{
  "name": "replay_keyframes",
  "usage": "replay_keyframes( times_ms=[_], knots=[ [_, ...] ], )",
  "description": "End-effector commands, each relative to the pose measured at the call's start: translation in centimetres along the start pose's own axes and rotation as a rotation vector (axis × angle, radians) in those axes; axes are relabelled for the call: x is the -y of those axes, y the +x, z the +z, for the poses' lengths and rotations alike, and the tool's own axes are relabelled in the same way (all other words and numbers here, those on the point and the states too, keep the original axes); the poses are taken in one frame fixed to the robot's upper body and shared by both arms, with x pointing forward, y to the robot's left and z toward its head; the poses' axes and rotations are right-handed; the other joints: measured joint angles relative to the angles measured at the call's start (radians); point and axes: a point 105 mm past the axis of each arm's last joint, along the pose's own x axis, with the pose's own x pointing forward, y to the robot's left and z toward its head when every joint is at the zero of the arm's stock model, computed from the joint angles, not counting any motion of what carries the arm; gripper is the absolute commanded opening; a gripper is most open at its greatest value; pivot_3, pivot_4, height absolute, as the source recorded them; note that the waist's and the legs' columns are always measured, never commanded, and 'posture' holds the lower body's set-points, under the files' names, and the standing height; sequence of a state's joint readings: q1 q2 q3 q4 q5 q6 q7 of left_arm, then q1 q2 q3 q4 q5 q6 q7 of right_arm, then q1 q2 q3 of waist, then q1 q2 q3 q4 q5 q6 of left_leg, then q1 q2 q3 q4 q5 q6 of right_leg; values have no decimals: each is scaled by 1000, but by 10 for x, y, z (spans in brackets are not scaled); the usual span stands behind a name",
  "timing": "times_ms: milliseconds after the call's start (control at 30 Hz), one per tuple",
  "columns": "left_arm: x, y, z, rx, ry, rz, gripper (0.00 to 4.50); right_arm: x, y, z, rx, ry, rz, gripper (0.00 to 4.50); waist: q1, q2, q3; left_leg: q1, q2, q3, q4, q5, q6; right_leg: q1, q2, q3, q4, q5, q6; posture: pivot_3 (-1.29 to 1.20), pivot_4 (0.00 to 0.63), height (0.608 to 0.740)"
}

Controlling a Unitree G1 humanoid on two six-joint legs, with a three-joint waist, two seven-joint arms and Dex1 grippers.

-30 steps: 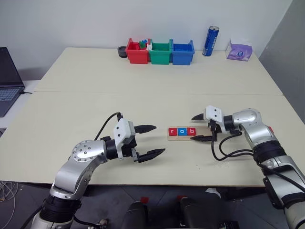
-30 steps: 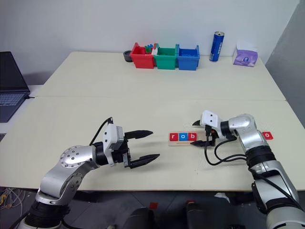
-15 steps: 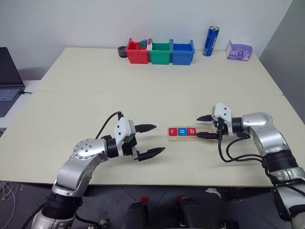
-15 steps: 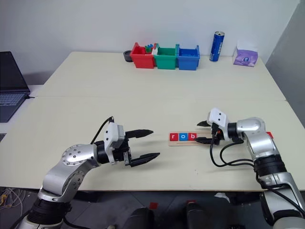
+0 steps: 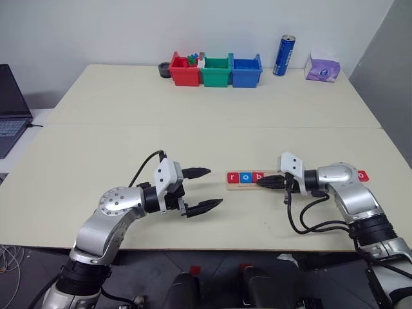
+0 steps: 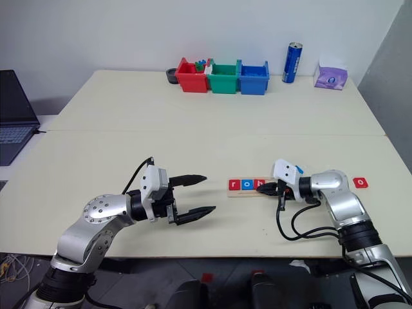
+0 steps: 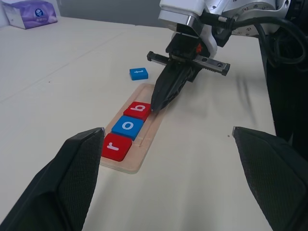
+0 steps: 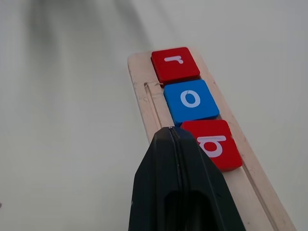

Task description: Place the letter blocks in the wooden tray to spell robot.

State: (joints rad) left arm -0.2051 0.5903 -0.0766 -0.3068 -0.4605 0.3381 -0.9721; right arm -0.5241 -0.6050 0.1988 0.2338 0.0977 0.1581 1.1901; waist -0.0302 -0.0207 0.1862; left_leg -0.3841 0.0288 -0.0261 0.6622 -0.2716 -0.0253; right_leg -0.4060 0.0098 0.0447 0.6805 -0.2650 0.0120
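Note:
The wooden tray (image 5: 247,187) lies on the table between my two grippers. It holds three letter blocks in a row: red r (image 7: 115,147), blue o (image 7: 128,126) and red b (image 7: 138,109). My right gripper (image 5: 261,183) is shut and empty. Its joined tip rests low over the tray, at the b block's free edge (image 8: 214,144). A loose blue t block (image 7: 138,73) lies on the table past the tray's empty end. A loose red o block (image 6: 361,183) lies by my right forearm. Left of the tray my left gripper (image 5: 212,187) hangs open and empty.
Red (image 5: 185,71), green (image 5: 216,72) and blue (image 5: 246,72) bins stand in a row at the table's far edge. Near them are a blue can (image 5: 284,56) and a purple tissue pack (image 5: 323,67). A laptop (image 5: 9,109) sits at the far left.
My right gripper has shut. It drew away from the tray, then came back low with its tip against the b block. The left arm has not moved.

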Motion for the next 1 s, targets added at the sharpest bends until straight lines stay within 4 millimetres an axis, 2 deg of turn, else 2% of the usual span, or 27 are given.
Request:
replay_keyframes(
  times_ms=[33, 567, 767, 800, 900, 1000],
  knots=[
    [2, -3, 10, 18, 41, 0, 4500, 6, 0, 4, -4, -51, -22, 16, 0, 0, 0, 0, 0, 0, 0, 0, 0, 0, 0, 0, 0, 0, 0, 0, 150, 740],
    [3, -2, 9, 18, 39, -4, 4500, 18, -5, 6, -6, -72, -46, 16, 0, 0, 0, 0, 0, 0, 0, 0, 0, 0, 0, 0, 0, 0, 0, 0, 150, 740],
    [4, -2, 9, 19, 41, -7, 4500, 11, -22, 21, 44, 20, -19, 16, 0, 0, 0, 0, 0, 0, 0, 0, 0, 0, 0, 0, 0, 0, 0, 0, 150, 740],
    [3, -2, 9, 20, 42, -7, 4500, 11, -29, 26, 59, 56, -34, 16, 1, 0, 0, 0, 0, 0, 0, 0, 0, 0, 0, 0, 0, 0, 0, 0, 150, 740],
    [4, -1, 9, 24, 42, -8, 4500, 21, -58, 33, 109, 158, -183, 620, 3, 0, 0, -1, 0, -1, 0, 0, 0, 0, 0, 0, 0, 0, 0, 0, 150, 740],
    [5, 0, 8, 28, 38, -11, 4500, 27, -75, 27, 119, 221, -336, 1610, 4, 0, 0, -1, 0, -1, 0, 0, 0, 0, -1, 0, 0, 0, 0, 0, 150, 740]
  ],
)
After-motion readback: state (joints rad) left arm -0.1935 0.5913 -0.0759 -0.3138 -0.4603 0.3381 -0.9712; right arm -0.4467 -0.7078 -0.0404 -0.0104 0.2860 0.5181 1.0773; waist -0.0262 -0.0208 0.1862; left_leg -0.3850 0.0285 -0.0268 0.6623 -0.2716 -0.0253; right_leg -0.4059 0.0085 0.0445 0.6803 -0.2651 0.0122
